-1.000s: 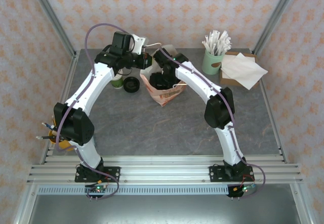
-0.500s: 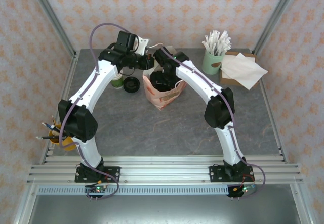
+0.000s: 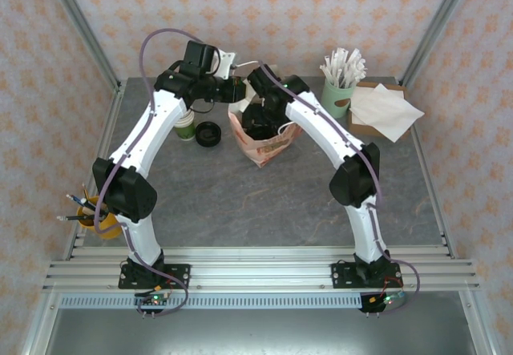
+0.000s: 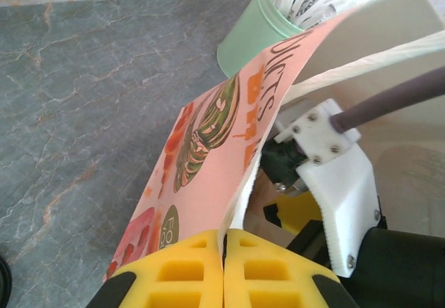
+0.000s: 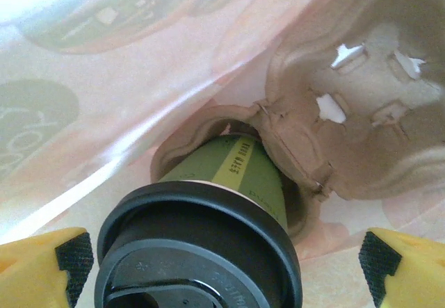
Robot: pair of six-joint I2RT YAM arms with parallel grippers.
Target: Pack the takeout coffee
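The takeout coffee (image 5: pixel 240 172), a green and cream cup under a black lid (image 5: pixel 198 249), sits tilted in one well of a brown cardboard carrier (image 5: pixel 354 113) inside the pink printed paper bag (image 3: pixel 266 145). My right gripper (image 5: pixel 226 270) reaches down into the bag and stands open, one yellow finger (image 5: pixel 42 266) on each side of the lid, with a gap on the right. My left gripper (image 4: pixel 224 242) is shut on the bag's (image 4: pixel 208 155) upper rim, pinching the paper at the back left (image 3: pixel 239 90) of the bag's mouth.
A lidless green cup (image 3: pixel 185 127) and a loose black lid (image 3: pixel 208 134) stand left of the bag. A mint-green straw holder (image 3: pixel 337 94) and napkins (image 3: pixel 386 108) on a box sit at the back right. A yellow pen cup (image 3: pixel 88 211) is at the left edge.
The left gripper has barely moved, and the bag looks about the same. The right arm has shifted slightly.
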